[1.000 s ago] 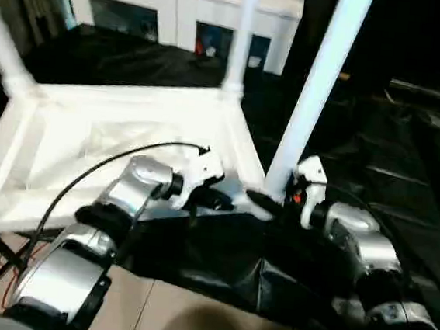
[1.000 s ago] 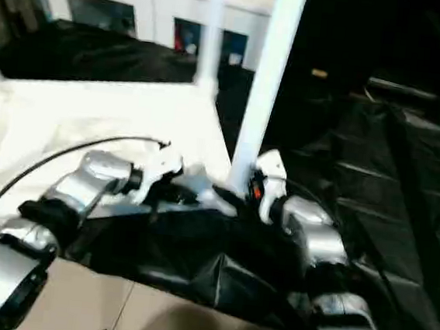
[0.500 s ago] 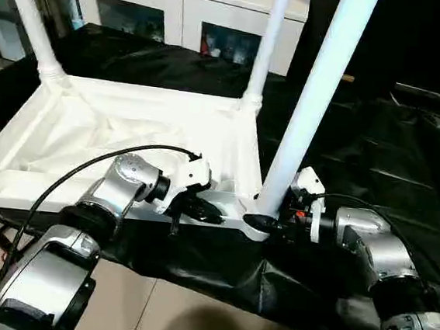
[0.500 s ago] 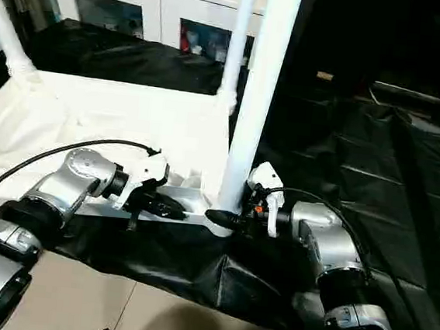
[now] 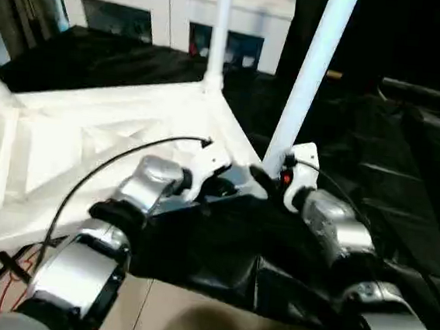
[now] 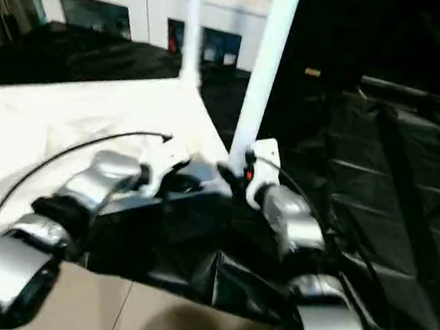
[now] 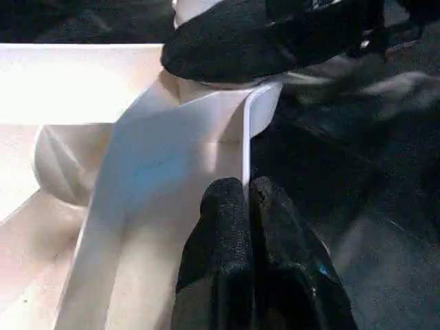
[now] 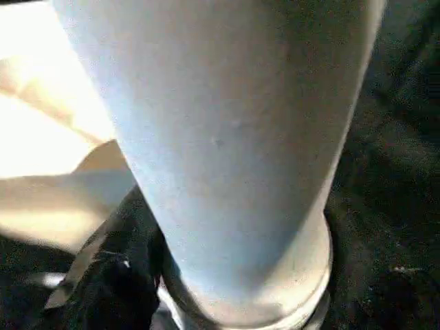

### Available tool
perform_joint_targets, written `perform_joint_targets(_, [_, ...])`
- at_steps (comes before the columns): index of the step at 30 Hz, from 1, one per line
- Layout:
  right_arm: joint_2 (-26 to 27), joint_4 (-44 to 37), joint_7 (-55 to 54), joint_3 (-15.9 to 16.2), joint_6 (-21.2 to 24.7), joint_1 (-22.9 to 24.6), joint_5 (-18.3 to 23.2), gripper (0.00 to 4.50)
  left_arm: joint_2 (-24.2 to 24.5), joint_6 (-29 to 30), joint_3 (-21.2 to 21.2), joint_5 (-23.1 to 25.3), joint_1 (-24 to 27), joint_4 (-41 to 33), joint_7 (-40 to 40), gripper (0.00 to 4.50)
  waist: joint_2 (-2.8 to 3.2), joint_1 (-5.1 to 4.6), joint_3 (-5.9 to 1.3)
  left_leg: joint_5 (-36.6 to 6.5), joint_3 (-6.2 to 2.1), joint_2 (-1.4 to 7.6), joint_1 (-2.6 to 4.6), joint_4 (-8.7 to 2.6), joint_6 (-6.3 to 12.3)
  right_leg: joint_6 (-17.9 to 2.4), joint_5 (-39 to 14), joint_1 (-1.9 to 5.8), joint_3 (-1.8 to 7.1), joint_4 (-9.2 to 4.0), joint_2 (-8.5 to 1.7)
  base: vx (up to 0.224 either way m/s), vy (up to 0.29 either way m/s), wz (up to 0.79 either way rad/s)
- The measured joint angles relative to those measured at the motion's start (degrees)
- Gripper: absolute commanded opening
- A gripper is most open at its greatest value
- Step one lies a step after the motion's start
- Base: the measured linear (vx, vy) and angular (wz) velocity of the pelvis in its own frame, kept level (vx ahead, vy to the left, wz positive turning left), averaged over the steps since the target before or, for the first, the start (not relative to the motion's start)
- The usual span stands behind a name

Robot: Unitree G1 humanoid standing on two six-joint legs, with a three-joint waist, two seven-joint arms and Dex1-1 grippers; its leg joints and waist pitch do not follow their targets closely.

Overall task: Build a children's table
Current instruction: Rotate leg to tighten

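White plastic children's table (image 5: 114, 135) upside down on black sheeting (image 5: 408, 152), legs pointing up, with the nearest leg (image 5: 311, 72) standing in the corner socket (image 7: 265, 113) closest to the robot. Behind, across the room, a white cabinet (image 5: 172, 16) with glass-fronted compartments holding small items too blurred to identify. Left gripper (image 7: 251, 206) pinched shut on the tabletop's thin rim beside that socket, seen up close from the left wrist; right gripper (image 5: 262, 177) clasping the base of the nearest leg, black finger (image 8: 117, 275) against it in the right wrist view.
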Motion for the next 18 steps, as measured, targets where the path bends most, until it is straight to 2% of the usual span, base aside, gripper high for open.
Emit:
perform_joint_targets(6, [0.4, 3.5, 0.7, -0.8, -2.1, -1.4, -0.3, 3.7, -0.3, -0.5, 0.0, 0.3, -0.3, 0.5, 0.4, 0.0, 0.1, 0.02, -0.01, 0.0, 0.02, -0.03, -0.06, 0.02, 0.03, 0.0, 0.0, 0.0, 0.02, -0.08, -0.01, 0.0, 0.0, 0.0])
perform_joint_targets(9, [-0.8, 2.8, 5.9, 1.0, -2.6, -0.9, -1.4, 3.93, 1.0, -1.4, -0.2, 0.2, 0.6, -0.7, -2.7, 0.0, 0.13, -0.05, 0.01, 0.0, 0.02, -0.02, -0.03, -0.01, 0.03, 0.0, 0.0, 0.0, 0.01, -0.06, -0.01, 0.0, 0.0, 0.0])
perform_joint_targets(14, [-5.4, -3.6, 20.0, 4.9, -3.4, 4.0, -1.7, 3.93, 4.0, -3.2, -1.0, -0.6, 4.5, -6.2, -11.5, 0.0, 0.22, 0.1, -0.01, 0.0, 0.02, 0.0, -0.04, -0.05, 0.05, 0.0, -0.1, -0.01, -0.01, -0.05, 0.0, 0.0, 0.0, 0.0])
perform_joint_targets(18, [-9.3, -10.5, 29.4, 7.4, -1.4, 8.2, -0.4, 3.93, 6.1, -3.4, -2.0, -1.8, 6.9, -10.1, -16.8, 0.0, 0.23, 0.38, -0.01, 0.0, 0.02, 0.01, -0.02, -0.01, 0.05, 0.0, -0.1, 0.02, -0.01, -0.02, 0.0, 0.0, 0.0, 0.0])
